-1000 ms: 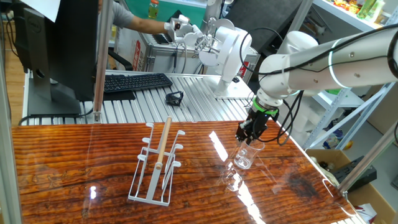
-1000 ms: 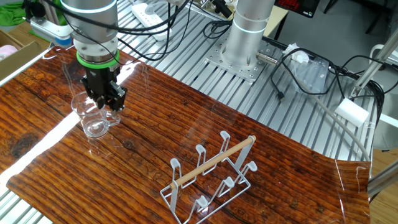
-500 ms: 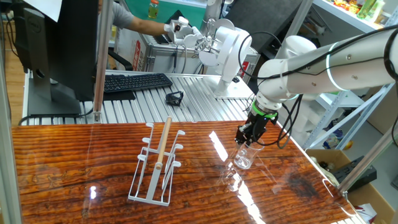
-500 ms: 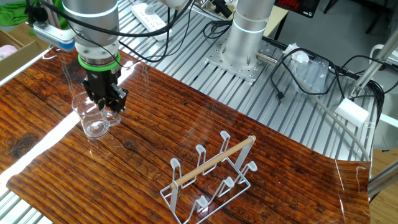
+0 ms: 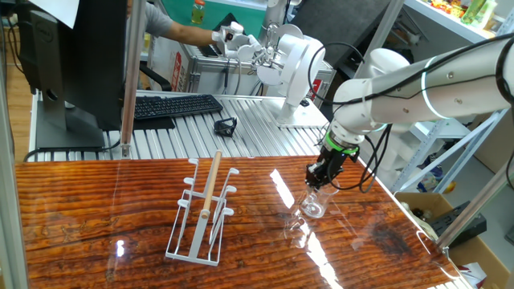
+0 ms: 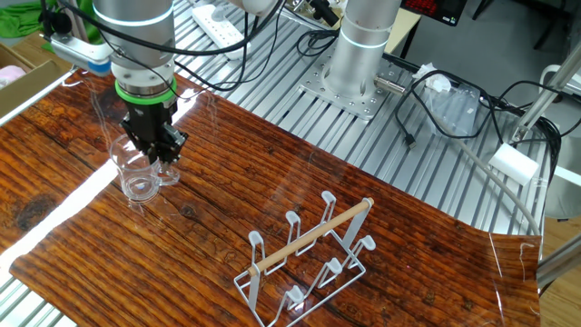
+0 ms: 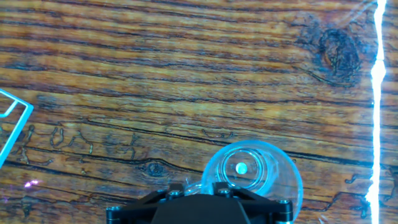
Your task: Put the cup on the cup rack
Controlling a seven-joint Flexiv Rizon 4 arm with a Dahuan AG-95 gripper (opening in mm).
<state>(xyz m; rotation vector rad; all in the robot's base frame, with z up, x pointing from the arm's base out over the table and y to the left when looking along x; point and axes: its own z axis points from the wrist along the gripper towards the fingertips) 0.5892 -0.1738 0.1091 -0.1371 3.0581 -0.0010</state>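
The cup (image 5: 313, 206) is a small clear glass standing on the wooden table near its right side, also seen as the cup (image 6: 136, 178) and from above as the cup (image 7: 252, 171). My gripper (image 5: 316, 178) comes down onto its handle side. In the other fixed view the gripper (image 6: 162, 154) has its black fingers at the cup's handle. In the hand view the gripper (image 7: 196, 186) shows clear glass between its two fingertips. The cup rack (image 5: 210, 189), white wire with a wooden rod, stands apart to the left; the cup rack (image 6: 318, 232) holds nothing. One corner of the cup rack (image 7: 17, 98) shows at the left edge.
Behind the table lie a ribbed metal bench with a keyboard (image 5: 173, 104), a monitor (image 5: 72, 56), a small black object (image 5: 226, 125) and a second white robot (image 5: 293, 60). My arm's base (image 6: 363, 45) and cables (image 6: 454, 100) stand beyond the table's far edge.
The fingers have drawn closer together around the cup's handle. The cup has shifted slightly under the hand. The rack has not moved.
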